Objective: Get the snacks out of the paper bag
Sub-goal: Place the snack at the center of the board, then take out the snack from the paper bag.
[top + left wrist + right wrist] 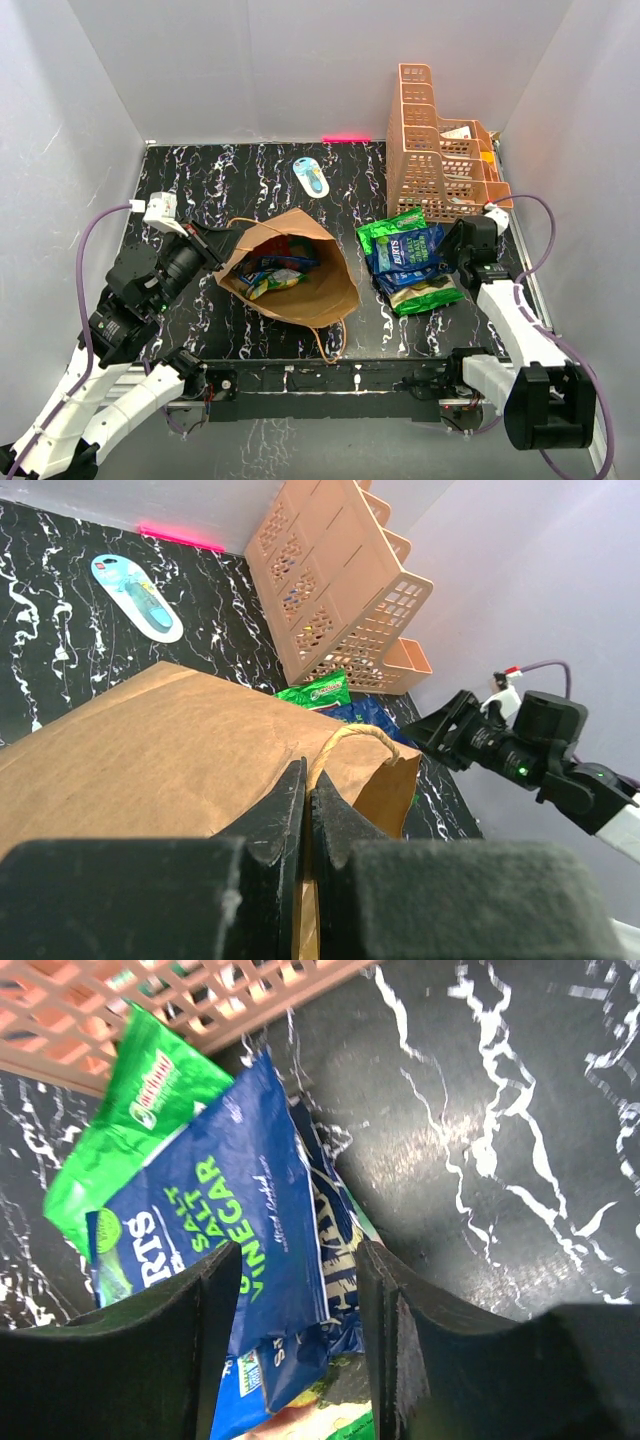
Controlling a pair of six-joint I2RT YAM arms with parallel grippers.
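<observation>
The brown paper bag [310, 285] stands mid-table, mouth open upward. Several snacks [275, 272] show inside it. My left gripper [215, 243] is shut on the bag's twisted handle [360, 735]; in the left wrist view the gripper [308, 780] pinches the paper bag's handle. A pile of snacks lies right of the bag: a green packet [390, 228], a blue packet [408, 250], a green-and-white one [428, 292]. My right gripper [455, 250] hovers open over the pile; in its wrist view the gripper [300, 1260] straddles the blue packet [220, 1210], beside the green packet [140, 1110].
An orange lattice basket [430, 150] stands at the back right, just behind the snack pile; it also shows in the left wrist view [330, 590] and the right wrist view [150, 1000]. A small blue-white oval object [311, 177] lies at the back centre. White walls enclose the table.
</observation>
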